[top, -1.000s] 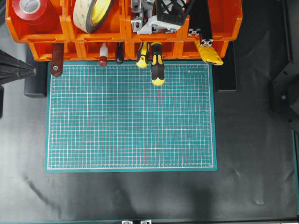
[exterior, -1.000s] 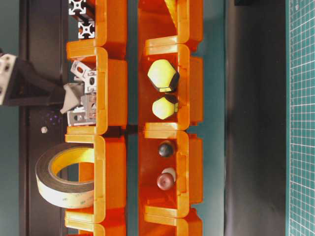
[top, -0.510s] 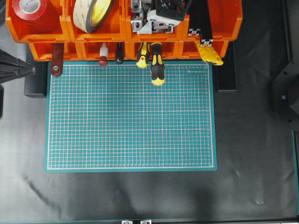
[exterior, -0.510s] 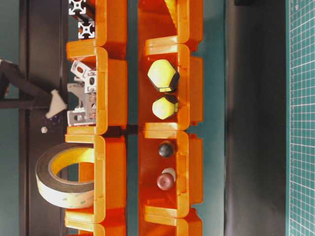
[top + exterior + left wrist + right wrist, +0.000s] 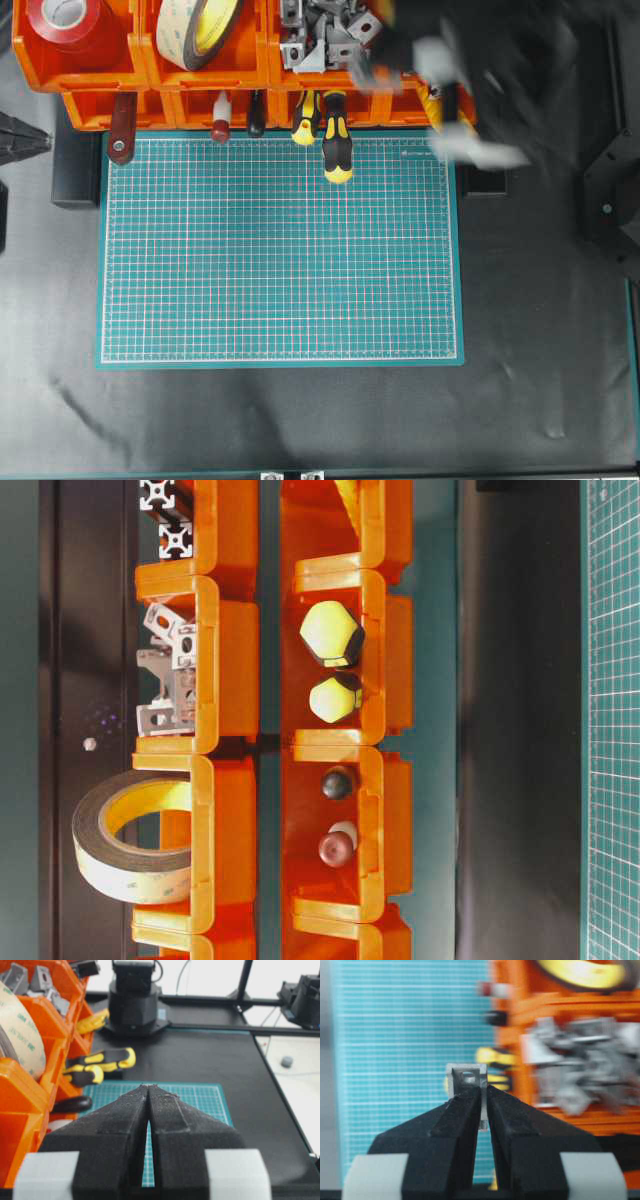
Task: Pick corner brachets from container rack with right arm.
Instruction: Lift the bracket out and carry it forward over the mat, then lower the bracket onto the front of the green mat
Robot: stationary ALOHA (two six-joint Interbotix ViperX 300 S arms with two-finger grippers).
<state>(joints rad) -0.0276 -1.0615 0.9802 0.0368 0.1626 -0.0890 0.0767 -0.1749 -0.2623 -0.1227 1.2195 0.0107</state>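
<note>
The container rack (image 5: pixel 110 70) is a two-tier row of orange bins along the mat's far edge; it also shows in the table-level view (image 5: pixel 225 660). Loose silver corner brackets (image 5: pixel 320 35) fill one upper bin (image 5: pixel 165 680). My right arm (image 5: pixel 500 70) is a motion blur in front of the rack's right end. In the right wrist view my right gripper (image 5: pixel 484 1087) is shut on one corner bracket (image 5: pixel 466 1078), which sticks out past the tips, with the blurred bracket bin (image 5: pixel 580 1060) to the right. My left gripper (image 5: pixel 149 1086) is shut and empty at the left (image 5: pixel 45 141).
A green cutting mat (image 5: pixel 280 250) lies in front of the rack. Yellow-and-black screwdriver handles (image 5: pixel 336 140) stick out of the lower bins onto the mat. Tape rolls (image 5: pixel 205 25) and a red roll (image 5: pixel 65 20) fill the left bins. Black slotted bars (image 5: pixel 165 520) sit beside the brackets.
My right gripper has pulled out of the bracket bin with a bracket and swung right and forward, leaving the table-level view. My left gripper has drawn back slightly left.
</note>
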